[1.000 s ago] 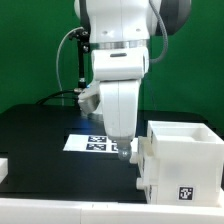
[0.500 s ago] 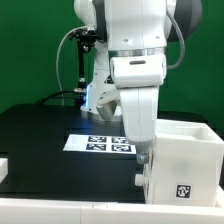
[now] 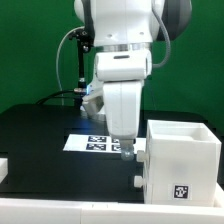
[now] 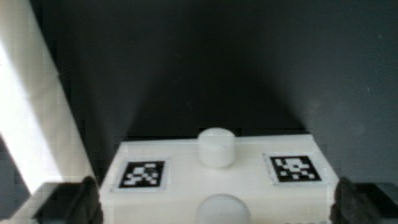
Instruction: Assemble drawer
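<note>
At the exterior view's left edge a low white piece, which I take for part of the work area's frame, is mostly cut off. It sits on the black tabletop (image 3: 40, 135), well apart from the end effector (image 3: 126, 152). Next comes the marker board (image 3: 98, 143), then the end effector just beside the tall white housing (image 3: 185, 160). Only the wrist view shows the dark fingers (image 4: 68, 200) spread wide, gripping nothing. Between them lies a white face with two tags (image 4: 214, 172) and a rounded knob (image 4: 217, 146); I cannot tell which part it belongs to.

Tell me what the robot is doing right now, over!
Gripper open, holding nothing. Hovering beside big white housing. Small tagged white part right under the wrist camera. Nothing in the way.
</note>
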### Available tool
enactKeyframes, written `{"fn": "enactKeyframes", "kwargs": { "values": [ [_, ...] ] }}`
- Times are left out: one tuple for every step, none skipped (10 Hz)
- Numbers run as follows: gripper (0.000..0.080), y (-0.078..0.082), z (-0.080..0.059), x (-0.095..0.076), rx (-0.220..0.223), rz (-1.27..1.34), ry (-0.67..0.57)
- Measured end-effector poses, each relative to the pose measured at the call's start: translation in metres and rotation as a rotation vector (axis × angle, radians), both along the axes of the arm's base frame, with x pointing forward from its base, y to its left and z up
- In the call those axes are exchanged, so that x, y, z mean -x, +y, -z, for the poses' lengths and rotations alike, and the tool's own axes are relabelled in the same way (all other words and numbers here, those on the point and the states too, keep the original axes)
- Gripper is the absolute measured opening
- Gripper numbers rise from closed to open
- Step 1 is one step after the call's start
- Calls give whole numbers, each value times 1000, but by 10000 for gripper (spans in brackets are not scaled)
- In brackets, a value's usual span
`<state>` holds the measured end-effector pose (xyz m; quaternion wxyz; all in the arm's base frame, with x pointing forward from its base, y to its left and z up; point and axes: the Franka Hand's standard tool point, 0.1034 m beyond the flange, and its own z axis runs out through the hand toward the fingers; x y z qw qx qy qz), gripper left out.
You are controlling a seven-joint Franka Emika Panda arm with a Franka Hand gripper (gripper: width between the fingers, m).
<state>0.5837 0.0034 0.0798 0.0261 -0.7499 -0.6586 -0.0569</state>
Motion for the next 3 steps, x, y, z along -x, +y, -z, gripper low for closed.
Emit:
{"fn": "enactKeyframes", "kwargs": {
  "values": [
    [649,-3,1,1,1,5,1],
    [649,-3,1,2,0,5,3],
    [649,-3,2,2,0,5,4]
  ]
}}
